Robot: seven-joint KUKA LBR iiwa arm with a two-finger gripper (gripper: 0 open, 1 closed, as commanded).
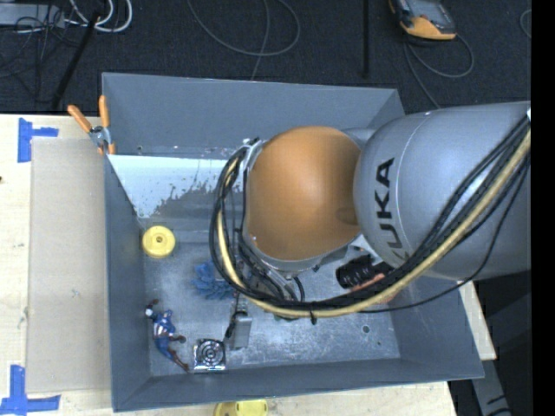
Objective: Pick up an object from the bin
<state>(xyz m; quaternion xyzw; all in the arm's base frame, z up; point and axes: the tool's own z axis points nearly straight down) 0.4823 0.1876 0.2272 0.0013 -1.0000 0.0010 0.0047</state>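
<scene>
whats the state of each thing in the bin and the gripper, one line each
yellow disc: lying flat on the bin floor, left side, alone
blue frilly thing: on the floor mid-bin, partly hidden under the arm
toy figure: lying down near the front left corner
silver metal piece: by the front wall, right of the figure
gripper: low over the floor, beside the silver piece; grip can't be told

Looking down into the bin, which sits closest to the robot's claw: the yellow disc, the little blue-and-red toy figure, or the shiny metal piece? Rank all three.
Measured from the gripper in the camera view:
1. shiny metal piece: nearest, just below and left of it.
2. toy figure: further out to the left.
3. yellow disc: farthest, up and to the left.
</scene>
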